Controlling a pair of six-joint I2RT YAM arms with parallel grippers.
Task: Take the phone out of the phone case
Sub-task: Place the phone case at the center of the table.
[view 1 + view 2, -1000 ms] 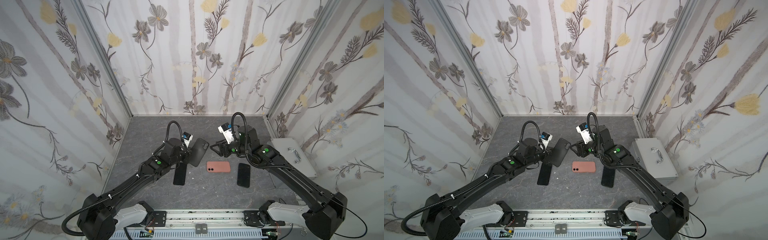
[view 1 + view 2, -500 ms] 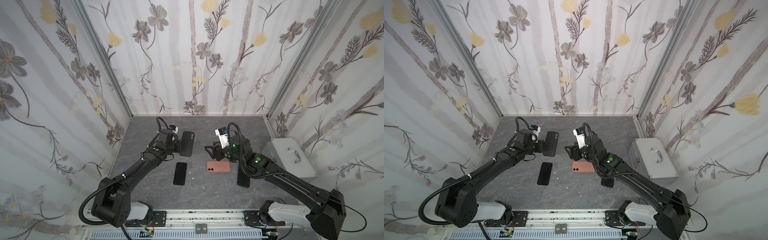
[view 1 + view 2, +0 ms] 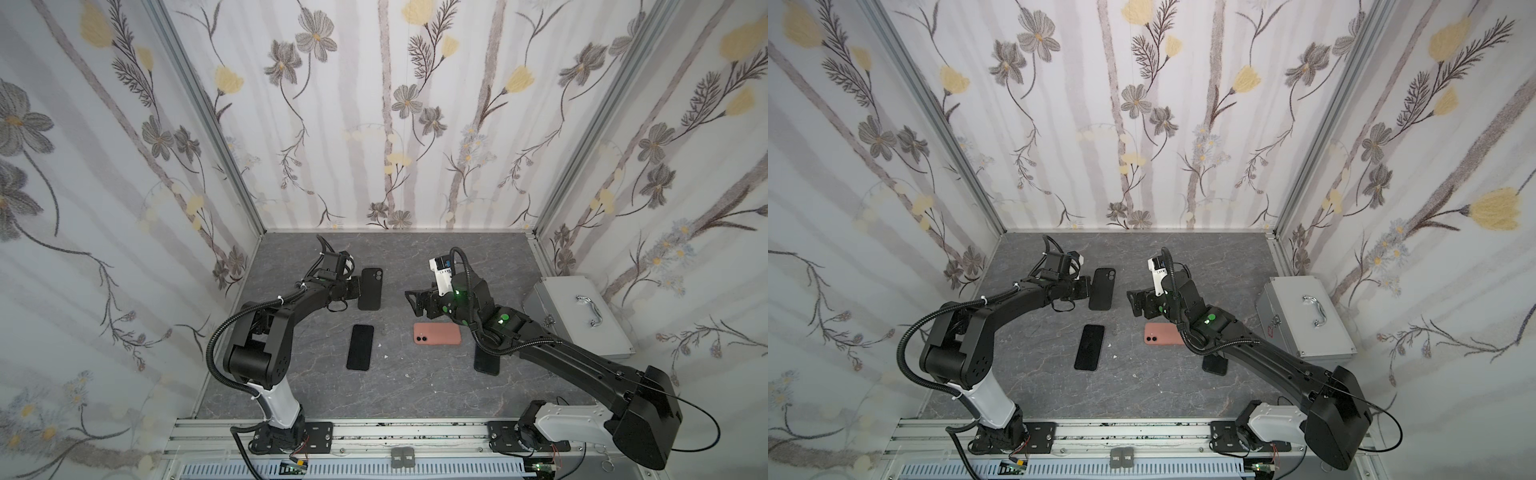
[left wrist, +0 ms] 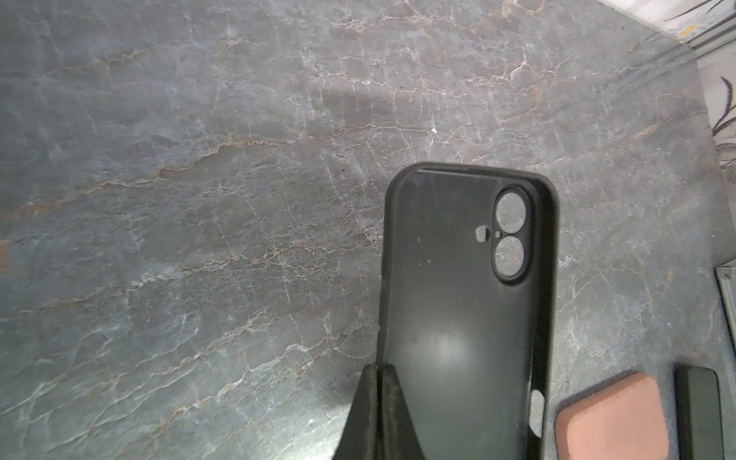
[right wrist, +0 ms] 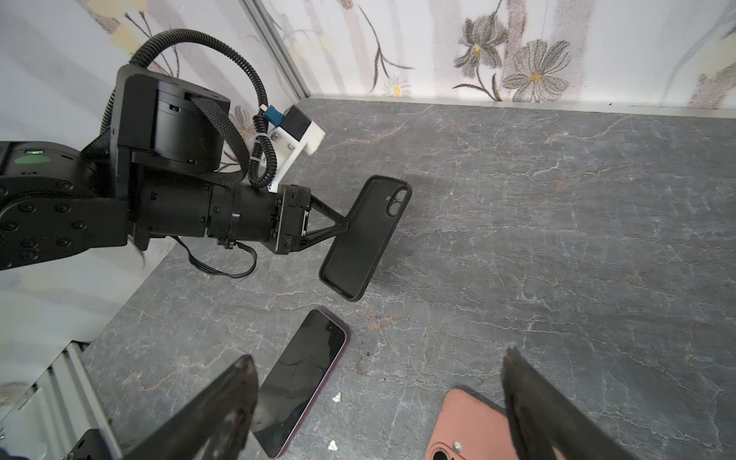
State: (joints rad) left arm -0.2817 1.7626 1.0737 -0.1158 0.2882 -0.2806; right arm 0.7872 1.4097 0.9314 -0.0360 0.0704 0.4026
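Note:
My left gripper is shut on one long edge of a black phone case, holding it just above the floor at the back left. The case is empty: the floor shows through its camera holes. A phone with a purple rim lies screen up on the floor nearer the front. My right gripper hangs open and empty to the right of the case.
A pink cased phone lies below my right gripper. Another dark phone lies partly under the right arm. A silver metal box sits against the right wall.
My left arm has carried the black case left and toward the back. My right gripper has drifted slightly left and lower, and its jaws have opened wider.

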